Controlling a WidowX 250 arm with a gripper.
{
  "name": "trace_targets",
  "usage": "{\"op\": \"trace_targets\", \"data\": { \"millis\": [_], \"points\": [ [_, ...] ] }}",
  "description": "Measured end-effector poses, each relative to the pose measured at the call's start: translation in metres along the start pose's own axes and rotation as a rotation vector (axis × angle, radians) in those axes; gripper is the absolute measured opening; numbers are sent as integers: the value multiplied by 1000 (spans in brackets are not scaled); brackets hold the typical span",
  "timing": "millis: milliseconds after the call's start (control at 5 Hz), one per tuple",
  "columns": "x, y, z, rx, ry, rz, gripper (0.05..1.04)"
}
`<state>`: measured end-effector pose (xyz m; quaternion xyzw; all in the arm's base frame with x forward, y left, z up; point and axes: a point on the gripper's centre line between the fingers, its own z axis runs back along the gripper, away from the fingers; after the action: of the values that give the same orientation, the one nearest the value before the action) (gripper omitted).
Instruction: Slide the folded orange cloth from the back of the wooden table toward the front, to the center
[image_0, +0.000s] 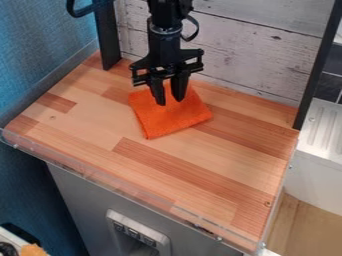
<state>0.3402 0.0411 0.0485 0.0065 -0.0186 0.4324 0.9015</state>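
Note:
My gripper (170, 102) hangs over the back part of the wooden counter, its fingers pointing down and standing apart. Directly under it lies an orange cloth (175, 121), mostly flat and turned at an angle to the counter's edges. Orange shows between the two fingers, and the fingertips are over the cloth's upper half. Whether they touch the cloth I cannot tell. The cloth's back edge is partly hidden behind the gripper.
The wooden counter (194, 167) has a clear raised strip (120, 184) along its front edge. Whitewashed boards (244, 55) stand behind it between two black posts. A white sink unit (324, 150) adjoins on the right, and a blue wall is at the left.

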Motion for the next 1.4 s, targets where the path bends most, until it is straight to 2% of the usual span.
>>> {"op": "trace_targets", "data": {
  "millis": [200,400,800,1000,1400],
  "points": [
    [0,1,-11,30,12,50,155],
    [2,-4,-18,44,14,72,67],
    [5,-12,-33,56,47,93,62],
    [2,-14,-34,45,64,26,62],
    [-27,-3,-37,9,106,-276,61]
  ]
}}
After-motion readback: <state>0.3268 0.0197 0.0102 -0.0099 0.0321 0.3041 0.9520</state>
